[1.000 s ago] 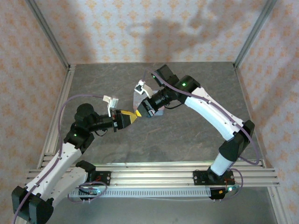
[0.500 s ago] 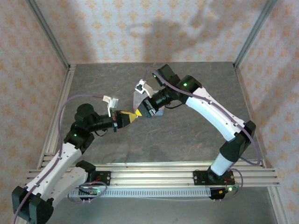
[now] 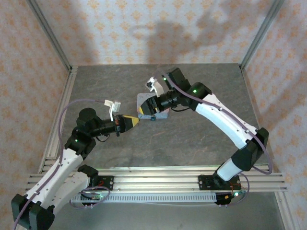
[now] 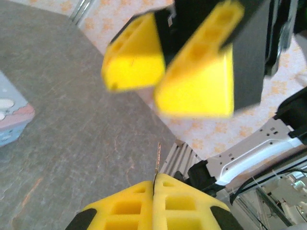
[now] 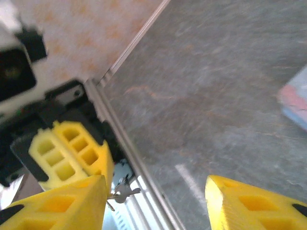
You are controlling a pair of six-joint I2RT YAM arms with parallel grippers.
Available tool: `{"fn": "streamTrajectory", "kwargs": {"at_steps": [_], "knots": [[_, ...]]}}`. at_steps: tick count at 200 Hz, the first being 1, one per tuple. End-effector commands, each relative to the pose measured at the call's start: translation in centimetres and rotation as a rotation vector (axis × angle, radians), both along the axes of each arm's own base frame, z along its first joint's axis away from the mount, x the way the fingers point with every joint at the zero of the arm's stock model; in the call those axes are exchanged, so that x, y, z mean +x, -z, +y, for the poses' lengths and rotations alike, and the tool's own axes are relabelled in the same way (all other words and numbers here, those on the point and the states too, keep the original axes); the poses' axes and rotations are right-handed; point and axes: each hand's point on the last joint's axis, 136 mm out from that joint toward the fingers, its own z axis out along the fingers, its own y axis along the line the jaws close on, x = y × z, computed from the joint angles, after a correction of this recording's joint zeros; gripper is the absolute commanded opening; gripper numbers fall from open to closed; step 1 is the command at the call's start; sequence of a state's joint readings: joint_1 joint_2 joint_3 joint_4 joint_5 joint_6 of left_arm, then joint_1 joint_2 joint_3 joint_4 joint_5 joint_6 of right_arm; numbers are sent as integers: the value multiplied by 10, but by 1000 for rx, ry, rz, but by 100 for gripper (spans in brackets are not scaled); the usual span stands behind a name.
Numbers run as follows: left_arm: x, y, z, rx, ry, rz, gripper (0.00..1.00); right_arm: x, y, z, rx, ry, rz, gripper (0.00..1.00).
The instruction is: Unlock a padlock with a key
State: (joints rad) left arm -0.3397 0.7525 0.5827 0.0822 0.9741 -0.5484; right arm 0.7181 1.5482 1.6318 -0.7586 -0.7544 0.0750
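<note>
L gripper (image 4: 154, 189) is clamped tight on the key (image 4: 158, 155). The thin blade sticks out past the tips, edge-on, held in the air above the table (image 3: 192, 139).

Risk 1: the grip is on a sliver of metal, so any side push at a lock could twist the key or slip it out of line.

R gripper (image 5: 153, 194), just beyond and facing it, has fingers well apart w/ nothing btwn them. Padlock: can't tell where it lies.

Risk 2: w/ no lock held steady, the key has nothing to enter. If the lock lies loose on the table, poking it would prob. just shove it about.

Risk 3: the two sets of tips are v. near each other, so a small move fwd could knock them together.

The tin (image 4: 10, 112) lies on the table well below R gripper, too far to get bumped.

Pose: L arm reaches fwd & inward, forearm low, wrist near level, tips aimed at R gripper. R arm stretches up-table, then bends back inward, wrist turned toward L tips.
</note>
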Motion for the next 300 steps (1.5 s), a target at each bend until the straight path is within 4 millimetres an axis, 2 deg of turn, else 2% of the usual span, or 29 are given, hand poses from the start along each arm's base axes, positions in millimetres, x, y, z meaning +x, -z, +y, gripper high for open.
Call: {"fn": "streamTrajectory", "kwargs": {"at_steps": [1, 23, 41, 57, 87, 118, 142, 202, 253, 264, 300], "knots": [[5, 26, 11, 31, -83, 59, 0, 39, -16, -26, 37, 264, -44, 57], [6, 46, 23, 74, -161, 93, 0, 64, 19, -51, -54, 463, -46, 58], [6, 64, 36, 112, -234, 136, 0, 73, 66, -59, -151, 563, -13, 57], [4, 82, 45, 170, -279, 153, 0, 73, 106, -54, -261, 595, -25, 56], [1, 108, 53, 213, -315, 211, 0, 78, 164, -40, -428, 615, -100, 56], [4, 124, 56, 245, -336, 252, 0, 89, 205, -26, -479, 626, -127, 56], [10, 135, 59, 284, -357, 283, 0, 99, 220, -21, -499, 652, -133, 54], [17, 144, 59, 312, -360, 291, 0, 112, 250, -19, -560, 701, -138, 51], [12, 151, 61, 320, -360, 297, 0, 121, 260, -16, -561, 746, -135, 44], [11, 151, 61, 318, -360, 294, 0, 123, 262, -17, -560, 765, -139, 39], [7, 156, 65, 344, -360, 284, 0, 131, 255, -18, -530, 803, -169, 14]]}}
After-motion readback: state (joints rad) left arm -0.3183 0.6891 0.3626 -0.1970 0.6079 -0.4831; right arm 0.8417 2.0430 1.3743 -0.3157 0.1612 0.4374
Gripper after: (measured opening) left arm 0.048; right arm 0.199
